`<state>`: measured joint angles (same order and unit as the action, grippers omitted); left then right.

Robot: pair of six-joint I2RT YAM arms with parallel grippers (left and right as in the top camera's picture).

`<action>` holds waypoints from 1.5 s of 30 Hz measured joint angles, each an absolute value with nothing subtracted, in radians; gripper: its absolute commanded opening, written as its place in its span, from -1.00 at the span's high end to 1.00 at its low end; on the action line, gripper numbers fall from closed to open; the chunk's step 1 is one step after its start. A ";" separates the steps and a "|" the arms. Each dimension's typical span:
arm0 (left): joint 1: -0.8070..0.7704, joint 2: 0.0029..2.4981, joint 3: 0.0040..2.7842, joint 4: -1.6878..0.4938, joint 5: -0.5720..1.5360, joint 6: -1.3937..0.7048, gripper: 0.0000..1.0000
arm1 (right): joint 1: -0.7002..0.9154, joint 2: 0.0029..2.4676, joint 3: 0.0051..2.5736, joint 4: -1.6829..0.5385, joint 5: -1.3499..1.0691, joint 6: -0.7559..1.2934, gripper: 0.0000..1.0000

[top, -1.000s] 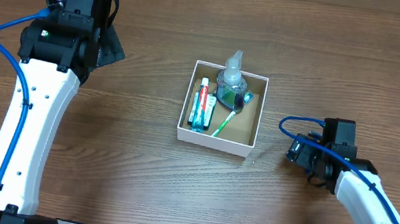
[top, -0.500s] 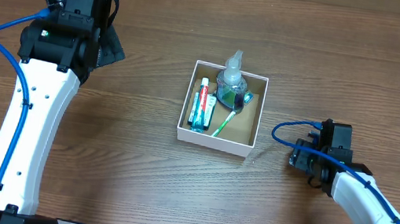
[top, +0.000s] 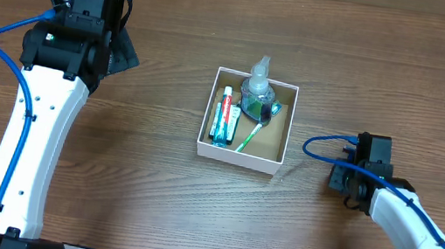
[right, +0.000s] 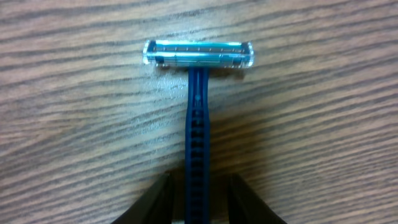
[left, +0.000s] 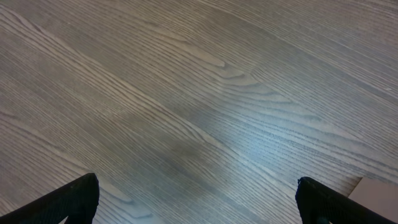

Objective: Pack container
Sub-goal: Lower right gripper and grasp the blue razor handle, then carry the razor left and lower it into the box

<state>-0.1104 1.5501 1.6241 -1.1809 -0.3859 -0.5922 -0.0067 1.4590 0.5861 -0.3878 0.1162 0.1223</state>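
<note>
Across the wooden table (top: 149, 202), the left arm (top: 23, 157) is standing at 9 o'clock, well apart from the work, with the left gripper (left: 199, 208) spread wide over bare wood. At centre, the container (top: 236, 155) is sitting upright, holding a toothpaste tube (top: 224, 114), a clear bottle (top: 256, 94) and a toothbrush (top: 251, 135). At 3 o'clock of it, the right gripper (right: 199, 193) is hovering low, jaws apart, straddling the handle of a blue razor (right: 198, 112) without visibly touching it. The razor is lying flat, its long axis running 12 to 6 in the wrist view, head at 12. By this reading the right arm is the nearer one, and the container is lying toward 10 o'clock from it.
</note>
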 measured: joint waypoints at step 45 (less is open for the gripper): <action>-0.110 1.550 1.624 -1.181 -0.386 -0.592 -1.00 | 0.135 1.332 1.170 -1.075 0.000 0.167 0.89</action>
